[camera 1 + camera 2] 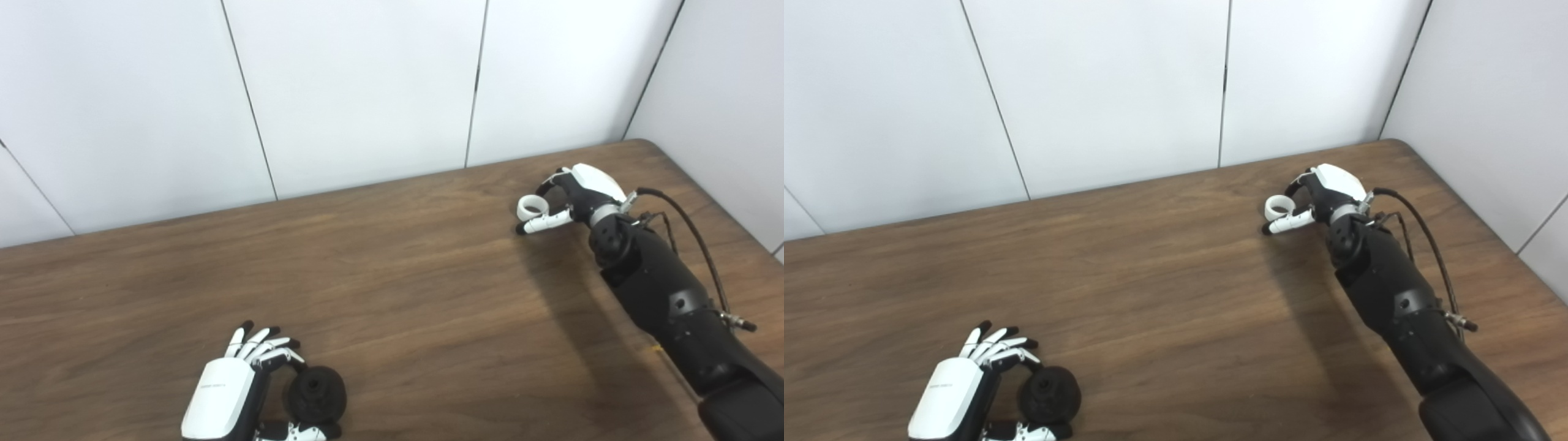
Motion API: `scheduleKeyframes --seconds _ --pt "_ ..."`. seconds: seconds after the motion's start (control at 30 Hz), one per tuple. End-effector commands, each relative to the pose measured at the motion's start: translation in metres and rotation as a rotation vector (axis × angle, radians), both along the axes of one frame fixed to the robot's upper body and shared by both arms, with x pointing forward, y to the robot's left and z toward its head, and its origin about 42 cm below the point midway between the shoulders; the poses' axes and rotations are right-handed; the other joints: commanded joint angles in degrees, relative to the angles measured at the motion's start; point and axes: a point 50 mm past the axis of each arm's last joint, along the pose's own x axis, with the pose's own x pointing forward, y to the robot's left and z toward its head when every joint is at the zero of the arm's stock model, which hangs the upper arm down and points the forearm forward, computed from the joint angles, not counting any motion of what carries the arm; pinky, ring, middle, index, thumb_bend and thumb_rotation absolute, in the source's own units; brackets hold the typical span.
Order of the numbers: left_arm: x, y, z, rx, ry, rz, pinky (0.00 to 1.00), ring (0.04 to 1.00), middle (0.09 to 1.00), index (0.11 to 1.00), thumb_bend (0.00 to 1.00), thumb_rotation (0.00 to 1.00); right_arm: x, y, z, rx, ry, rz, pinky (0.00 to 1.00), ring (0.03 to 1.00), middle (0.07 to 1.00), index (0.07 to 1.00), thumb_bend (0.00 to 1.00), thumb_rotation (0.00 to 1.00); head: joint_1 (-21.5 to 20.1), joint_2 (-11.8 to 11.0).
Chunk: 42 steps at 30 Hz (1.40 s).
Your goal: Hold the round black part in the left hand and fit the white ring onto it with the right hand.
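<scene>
The round black part [315, 393] is held over the wooden table [398, 294] near its front left edge. My left hand [223, 392] holds it from the left. Its fingers [263, 343] spread above the part and its thumb [300, 432] reaches under it, so the part is pinched between thumb and index finger. Far off at the back right, my right hand [582, 190] is shut on the white ring [530, 207]. The thumb [545, 222] lies along the ring's near side and a curled finger closes over it from above.
A black cable [692, 239] loops off the right forearm. White wall panels [367, 92] stand close behind the table's far edge and along its right side. The table's rounded back right corner [643, 144] is just beyond the right hand.
</scene>
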Motion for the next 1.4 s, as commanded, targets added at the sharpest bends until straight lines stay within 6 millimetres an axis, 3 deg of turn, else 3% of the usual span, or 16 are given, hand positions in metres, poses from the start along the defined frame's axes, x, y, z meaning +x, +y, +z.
scheduleKeyframes --seconds 0.0,0.1,0.13,0.23,0.93,1.13,1.37 --pt "-0.008 0.006 -0.01 0.062 0.067 0.007 1.0 0.88 0.764 0.483 0.52 0.05 0.01 0.001 0.028 -0.017 -0.088 0.008 1.0 1.0 0.957 0.697 0.8 0.38 0.07 0.08" --pt "-0.008 0.006 -0.01 0.069 0.066 0.008 1.0 0.883 0.764 0.483 0.52 0.05 0.01 0.0 0.026 -0.004 -0.114 0.011 1.0 0.998 0.931 0.64 0.77 0.31 0.07 0.08" --pt "-0.008 0.006 -0.01 0.07 0.066 0.008 1.0 0.881 0.764 0.483 0.52 0.05 0.009 0.0 0.025 0.003 -0.125 0.012 1.0 0.995 0.919 0.553 0.63 0.22 0.13 0.14" --pt "-0.008 0.005 -0.009 0.071 0.071 0.009 1.0 0.884 0.766 0.483 0.52 0.05 0.008 -0.001 0.023 0.021 -0.176 0.012 1.0 0.977 0.883 0.495 0.53 0.15 0.19 0.25" --pt "-0.008 -0.003 -0.008 0.059 0.069 0.008 1.0 0.888 0.768 0.483 0.52 0.05 -0.002 -0.002 0.02 0.009 -0.228 0.04 0.98 0.952 0.856 0.487 0.52 0.13 2.14 0.51" --pt "-0.008 -0.009 -0.007 0.058 0.064 0.007 1.0 0.885 0.77 0.483 0.52 0.05 -0.011 0.015 0.036 -0.012 -0.226 0.169 1.0 0.966 0.862 0.487 0.52 0.14 4.47 0.86" --pt "-0.01 -0.018 -0.006 0.061 0.065 0.006 1.0 0.889 0.774 0.483 0.52 0.05 -0.04 0.055 0.063 0.042 -0.184 0.274 1.0 0.94 0.859 0.486 0.52 0.14 8.3 1.74"
